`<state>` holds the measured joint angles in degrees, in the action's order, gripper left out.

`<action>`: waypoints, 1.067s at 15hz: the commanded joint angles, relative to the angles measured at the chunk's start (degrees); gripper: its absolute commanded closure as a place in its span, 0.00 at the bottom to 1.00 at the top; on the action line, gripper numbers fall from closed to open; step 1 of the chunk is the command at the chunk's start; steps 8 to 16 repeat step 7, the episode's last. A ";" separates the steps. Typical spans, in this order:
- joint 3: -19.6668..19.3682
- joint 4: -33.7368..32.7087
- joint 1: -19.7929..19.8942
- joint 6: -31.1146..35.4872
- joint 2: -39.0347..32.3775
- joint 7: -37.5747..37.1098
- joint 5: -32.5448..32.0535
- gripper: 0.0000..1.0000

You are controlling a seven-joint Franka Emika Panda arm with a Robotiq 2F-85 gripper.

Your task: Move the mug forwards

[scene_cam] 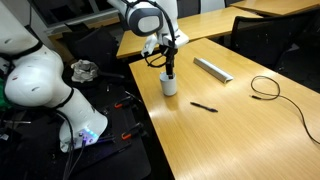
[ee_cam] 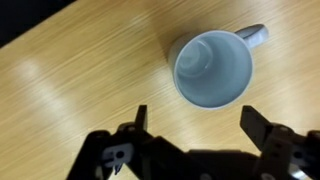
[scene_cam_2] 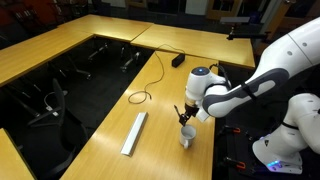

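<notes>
The small white mug [scene_cam: 169,85] stands upright on the wooden table [scene_cam: 230,120]; it also shows in an exterior view [scene_cam_2: 187,137]. In the wrist view the mug [ee_cam: 212,68] is seen from above, empty, its handle pointing up and right. My gripper [ee_cam: 196,125] is open and empty, its two dark fingers apart just below the mug in that view. In both exterior views the gripper [scene_cam: 168,66] [scene_cam_2: 183,118] hangs directly above the mug, close to its rim; I cannot tell whether it touches it.
A long flat grey-white bar [scene_cam: 212,68] [scene_cam_2: 134,132] lies on the table beyond the mug. A black pen [scene_cam: 204,106] lies nearby. A black cable loop [scene_cam: 266,88] [scene_cam_2: 140,95] lies farther along. The table edge [scene_cam: 140,110] drops off beside the mug.
</notes>
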<state>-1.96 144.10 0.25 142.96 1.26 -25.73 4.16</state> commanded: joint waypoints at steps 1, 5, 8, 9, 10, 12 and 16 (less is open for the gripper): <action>0.48 -1.80 0.44 -5.35 2.94 2.03 -0.62 0.00; 0.48 -7.28 0.41 -21.57 5.97 7.82 -0.87 0.00; 0.33 -9.34 0.65 -26.27 6.81 10.30 -0.91 0.00; 0.33 -9.34 0.65 -26.27 6.81 10.30 -0.91 0.00; 0.33 -9.34 0.65 -26.27 6.81 10.30 -0.91 0.00; 0.33 -9.34 0.65 -26.27 6.81 10.30 -0.91 0.00; 0.33 -9.34 0.65 -26.27 6.81 10.30 -0.91 0.00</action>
